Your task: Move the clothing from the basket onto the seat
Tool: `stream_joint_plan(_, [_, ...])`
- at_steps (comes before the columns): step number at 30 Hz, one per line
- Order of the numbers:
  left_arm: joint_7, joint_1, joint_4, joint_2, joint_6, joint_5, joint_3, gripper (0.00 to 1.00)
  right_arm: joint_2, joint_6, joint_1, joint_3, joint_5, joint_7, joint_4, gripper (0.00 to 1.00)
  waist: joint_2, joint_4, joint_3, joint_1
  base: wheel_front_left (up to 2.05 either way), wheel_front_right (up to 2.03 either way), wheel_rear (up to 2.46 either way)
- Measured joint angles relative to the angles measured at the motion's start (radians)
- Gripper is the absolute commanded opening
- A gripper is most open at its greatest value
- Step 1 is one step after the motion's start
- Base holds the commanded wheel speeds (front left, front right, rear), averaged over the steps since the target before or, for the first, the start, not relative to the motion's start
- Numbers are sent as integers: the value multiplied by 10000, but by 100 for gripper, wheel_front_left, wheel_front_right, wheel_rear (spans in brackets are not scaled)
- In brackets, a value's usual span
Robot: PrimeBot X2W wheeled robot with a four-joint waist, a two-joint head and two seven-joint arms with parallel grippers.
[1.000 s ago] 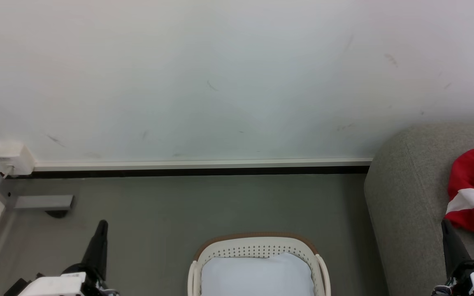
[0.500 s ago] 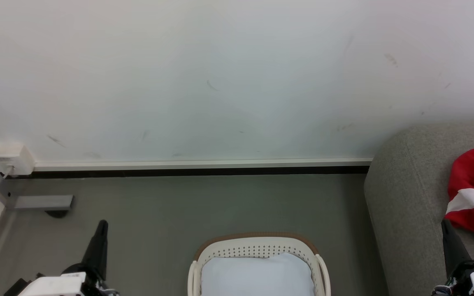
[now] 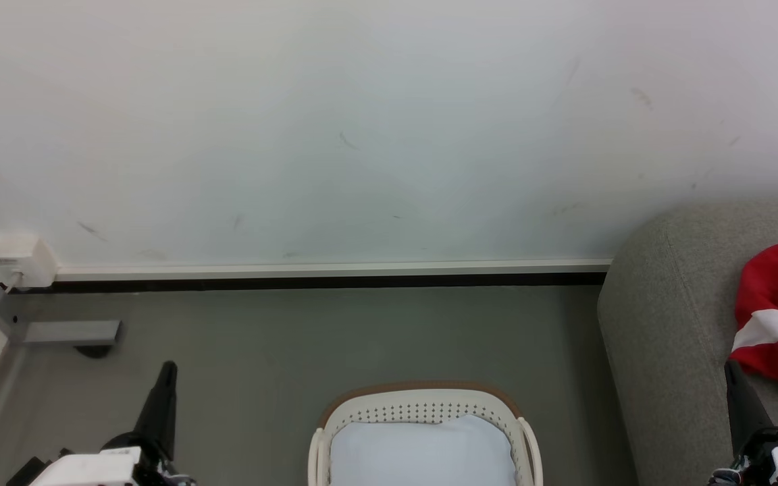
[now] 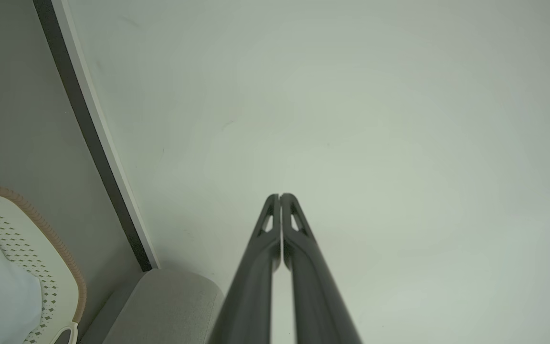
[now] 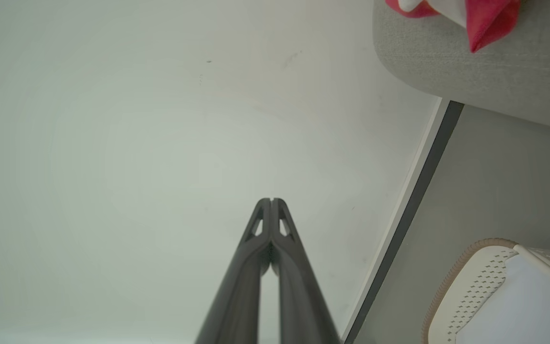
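Observation:
The red clothing (image 3: 777, 317) with white stripes lies on the grey seat (image 3: 666, 324) at the right edge of the head view; a red corner of the clothing (image 5: 487, 19) hangs over the seat (image 5: 470, 67) in the right wrist view. The cream basket (image 3: 423, 405) with a brown rim stands on the floor at bottom centre and holds a pale bluish-white cloth (image 3: 423, 452). My left gripper (image 3: 167, 368) is shut and empty at the lower left, pointing at the wall. My right gripper (image 3: 731, 368) is shut and empty beside the seat's front, below the clothing.
A white wall (image 3: 362, 135) with a skirting strip (image 3: 328, 275) closes the far side. A white socket box (image 3: 19, 260) and a grey bracket (image 3: 71, 332) sit at the left corner. Grey floor (image 3: 362, 337) lies between the basket and the wall.

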Motion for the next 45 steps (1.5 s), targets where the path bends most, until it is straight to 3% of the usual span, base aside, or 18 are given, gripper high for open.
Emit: stream_joint_plan(45, [0, 0, 0, -2, -2, 0, 0, 0, 0, -2, 0, 0, 0, -2, -2, 0, 0, 0, 0, 0, 0, 0, 0])
